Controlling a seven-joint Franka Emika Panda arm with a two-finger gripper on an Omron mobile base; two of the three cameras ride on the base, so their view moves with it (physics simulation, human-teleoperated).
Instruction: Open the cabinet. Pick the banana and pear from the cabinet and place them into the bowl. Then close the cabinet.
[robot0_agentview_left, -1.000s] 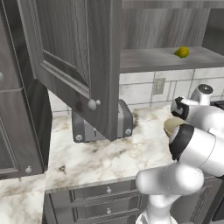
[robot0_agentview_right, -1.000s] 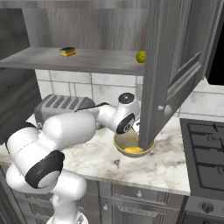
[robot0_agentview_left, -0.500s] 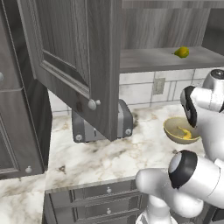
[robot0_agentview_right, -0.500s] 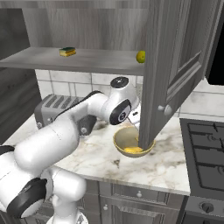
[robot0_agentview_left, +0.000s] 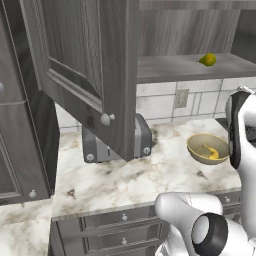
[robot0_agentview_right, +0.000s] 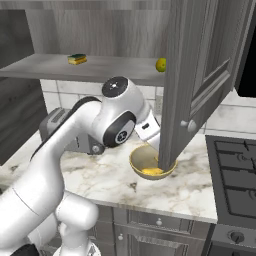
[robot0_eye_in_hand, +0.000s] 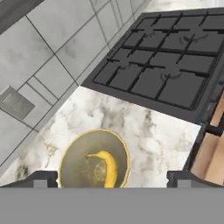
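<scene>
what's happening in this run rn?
The arm is partway through moving fruit from the cabinet to the bowl. The cabinet doors stand open. The banana already lies in the bowl on the marble counter. The claw is open and empty above the bowl. The pear sits on the cabinet shelf, not yet picked.

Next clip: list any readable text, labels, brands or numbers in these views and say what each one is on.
None: there is no legible text in any view.
The toaster, cooktop, wall outlet plate, cabinet doors, bowl and banana carry no markings.
The small green-and-yellow item on the shelf is too small to show any label.
</scene>
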